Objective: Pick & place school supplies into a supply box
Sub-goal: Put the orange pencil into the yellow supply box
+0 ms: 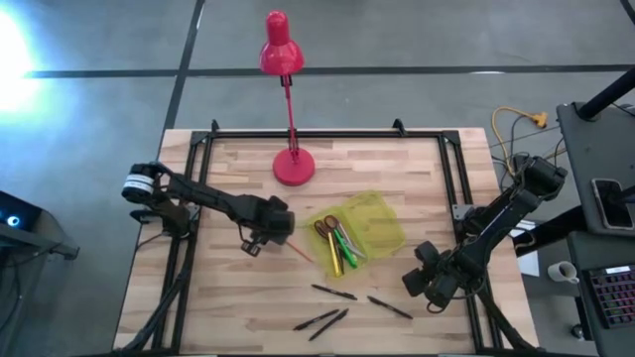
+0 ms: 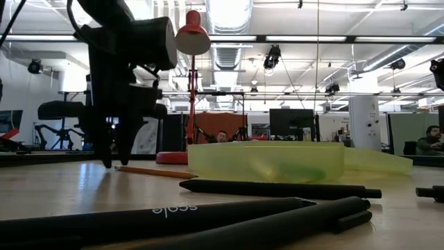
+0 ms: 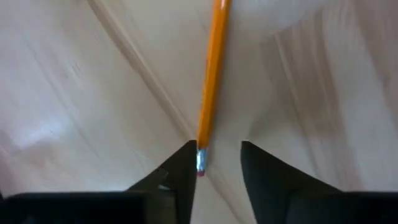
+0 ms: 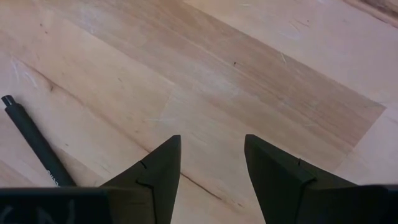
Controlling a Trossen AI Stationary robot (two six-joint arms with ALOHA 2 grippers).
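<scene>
Where pale wood planks (image 1: pixel 228 297) meet grey floor (image 1: pixel 99 109) (ceiling-lit), both hands, left (image 3: pixel 216 163) and right (image 4: pixel 212 163), stand spread.

white "scale" lettering on near black pen (image 2: pixel 139 217)

1. We see a bright glare (image 1: pixel 15 50) burning out the high view's upper left corner.
2. Ceiling strip lights (image 2: pixel 229 10) brighten the low view; its nearest black pens (image 2: pixel 173 215) blur.
3. The left wrist view smears the worktop (image 3: pixel 74 93).
</scene>
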